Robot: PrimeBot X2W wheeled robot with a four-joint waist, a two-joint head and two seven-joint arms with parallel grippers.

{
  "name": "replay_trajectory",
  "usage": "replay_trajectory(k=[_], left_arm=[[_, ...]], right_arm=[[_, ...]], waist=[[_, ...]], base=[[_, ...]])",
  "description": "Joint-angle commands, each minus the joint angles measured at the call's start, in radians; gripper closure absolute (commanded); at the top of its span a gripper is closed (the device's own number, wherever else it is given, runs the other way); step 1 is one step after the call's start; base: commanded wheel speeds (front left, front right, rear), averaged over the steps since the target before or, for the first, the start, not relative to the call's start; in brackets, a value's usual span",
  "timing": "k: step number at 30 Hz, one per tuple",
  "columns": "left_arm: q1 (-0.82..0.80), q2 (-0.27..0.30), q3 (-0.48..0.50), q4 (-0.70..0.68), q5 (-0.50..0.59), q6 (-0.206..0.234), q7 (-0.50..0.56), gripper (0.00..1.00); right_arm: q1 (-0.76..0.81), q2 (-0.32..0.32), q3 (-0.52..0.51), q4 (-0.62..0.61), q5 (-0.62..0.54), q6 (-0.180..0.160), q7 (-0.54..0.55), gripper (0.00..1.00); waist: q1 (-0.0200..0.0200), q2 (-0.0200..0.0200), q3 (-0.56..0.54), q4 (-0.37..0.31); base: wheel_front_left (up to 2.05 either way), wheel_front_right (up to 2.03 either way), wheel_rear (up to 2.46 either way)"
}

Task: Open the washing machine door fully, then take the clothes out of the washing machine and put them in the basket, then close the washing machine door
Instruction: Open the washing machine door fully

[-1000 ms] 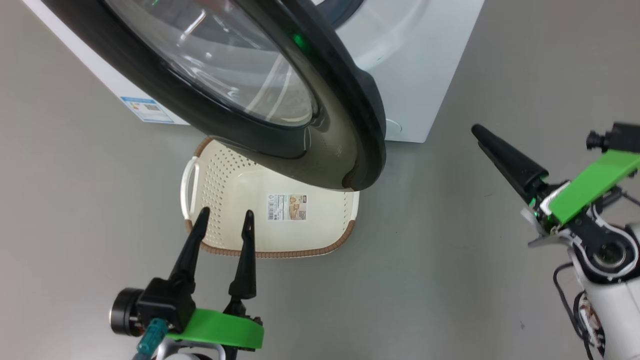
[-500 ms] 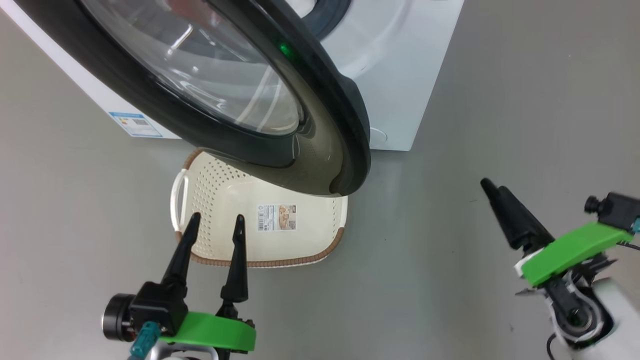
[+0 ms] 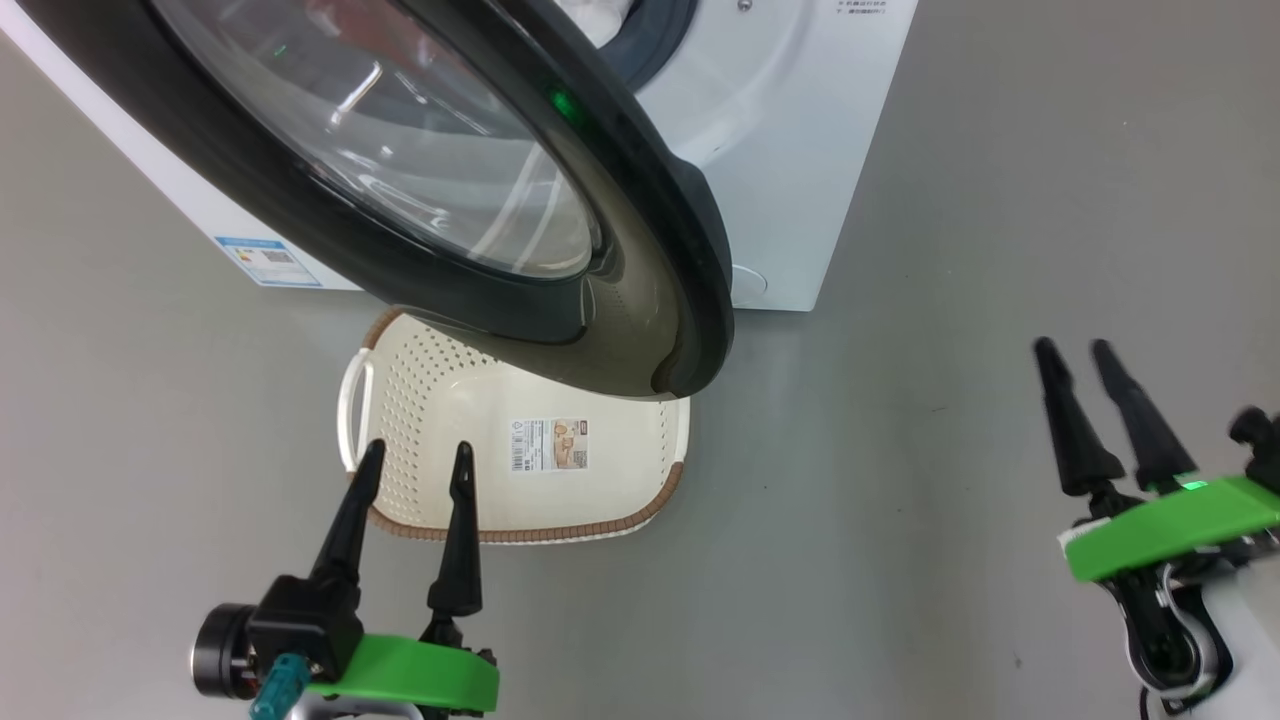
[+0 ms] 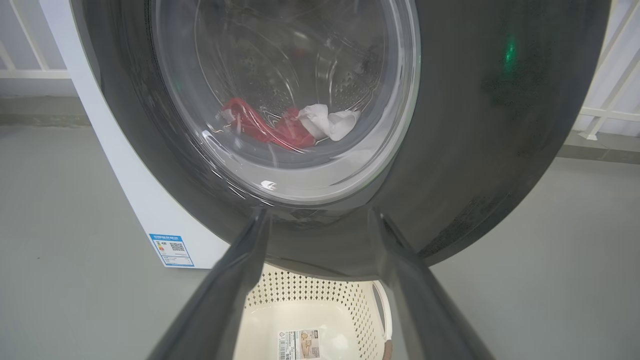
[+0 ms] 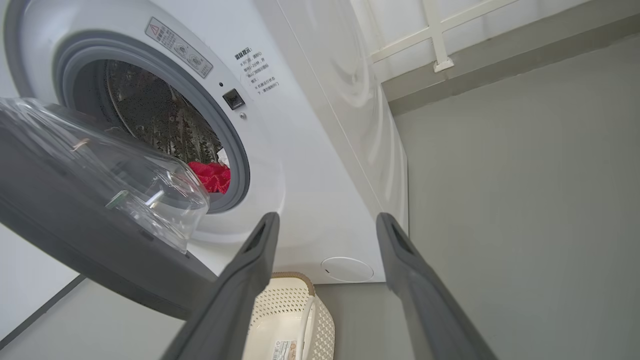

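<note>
The washing machine [image 3: 800,150] [image 5: 320,150] has its black-rimmed door [image 3: 640,250] [image 4: 500,125] [image 5: 75,240] swung partly open over the cream basket [image 3: 400,400] [image 4: 320,300] [image 5: 320,310], which sits empty on the floor. Red and white clothes [image 4: 295,125] [image 5: 212,176] lie in the steel drum, seen through the door glass and past its edge. My left gripper [image 3: 417,460] [image 4: 320,220] stands open at the basket's near rim, below the door. Open too, my right gripper [image 3: 1073,345] [image 5: 325,222] hovers to the right of the machine, apart from the door.
Grey floor [image 3: 900,500] spreads all around the machine and basket. A blue label [image 3: 255,262] [image 4: 171,250] sits low on the machine's front, and a small round flap [image 3: 748,280] [image 5: 347,269] near its lower right corner. White railings [image 5: 435,35] stand behind.
My right gripper has dropped away from the door edge, moved right and turned so both fingers point up. The head camera has shifted, so the whole scene sits a little differently.
</note>
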Motion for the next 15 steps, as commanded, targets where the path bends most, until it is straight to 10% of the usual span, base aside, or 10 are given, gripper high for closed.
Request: replay_trajectory(k=[1,15], left_arm=[[0.006,0.012,0.036,-0.022,0.011,-0.004,-0.009,0.0],[0.015,0.012,0.033,-0.025,0.031,-0.004,-0.009,0.0]], right_arm=[[0.039,0.004,-0.012,-0.03,-0.044,0.008,-0.009,0.0],[0.191,0.177,-0.264,-0.2,-0.405,0.008,-0.009,0.0]], waist=[[0.0,0.0,0.0,0.001],[0.0,0.0,-0.017,0.012]], base=[[0.0,0.0,0.0],[0.0,0.0,0.0]])
